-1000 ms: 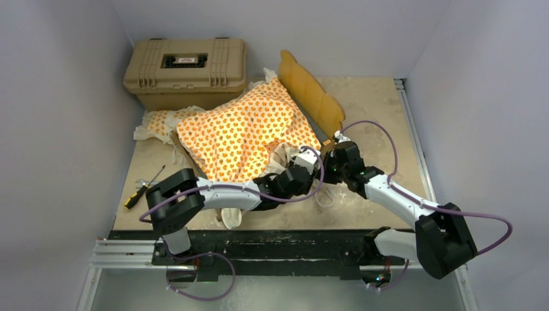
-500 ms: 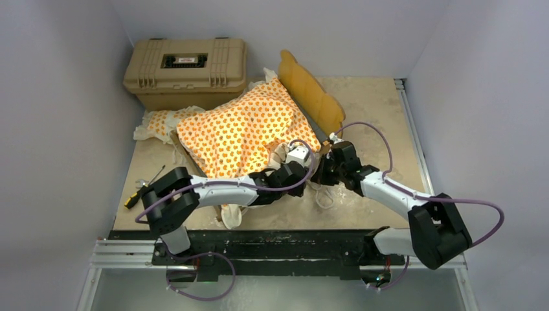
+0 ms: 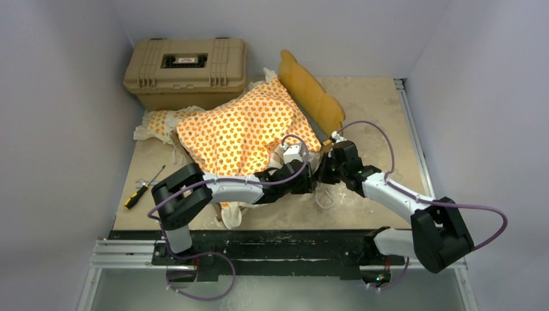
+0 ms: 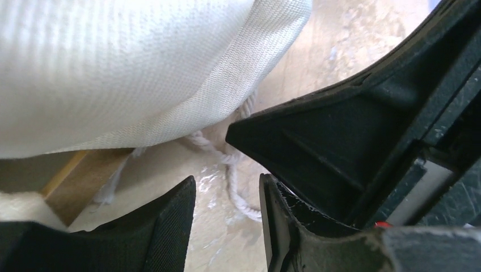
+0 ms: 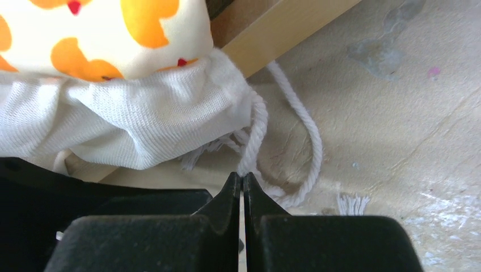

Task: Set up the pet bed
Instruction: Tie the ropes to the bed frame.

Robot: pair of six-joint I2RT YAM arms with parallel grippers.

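Observation:
The pet bed's light-wood frame shows its scalloped headboard (image 3: 311, 91) at the right. The orange-patterned mattress cushion (image 3: 246, 133) lies tilted across the frame, and the small matching pillow (image 3: 158, 122) sits at its left. Both grippers meet at the cushion's near right corner. My left gripper (image 3: 309, 176) (image 4: 227, 221) is open over bare table, with a white cord (image 4: 230, 170), a wood rail and white fabric beyond its fingers. My right gripper (image 3: 324, 173) (image 5: 243, 180) is shut, its tips touching the cord (image 5: 315, 147) below the white ruffle (image 5: 125, 124) and a wood rail (image 5: 283, 28).
A tan hard case (image 3: 186, 70) stands at the back left against the wall. A yellow-handled screwdriver (image 3: 142, 190) lies near the table's left edge. Walls close in on both sides. The right gripper's black body (image 4: 351, 130) fills the right of the left wrist view.
The left arm has shifted and its gripper has edged in closer to the right gripper at the cushion's corner. The right arm has barely moved.

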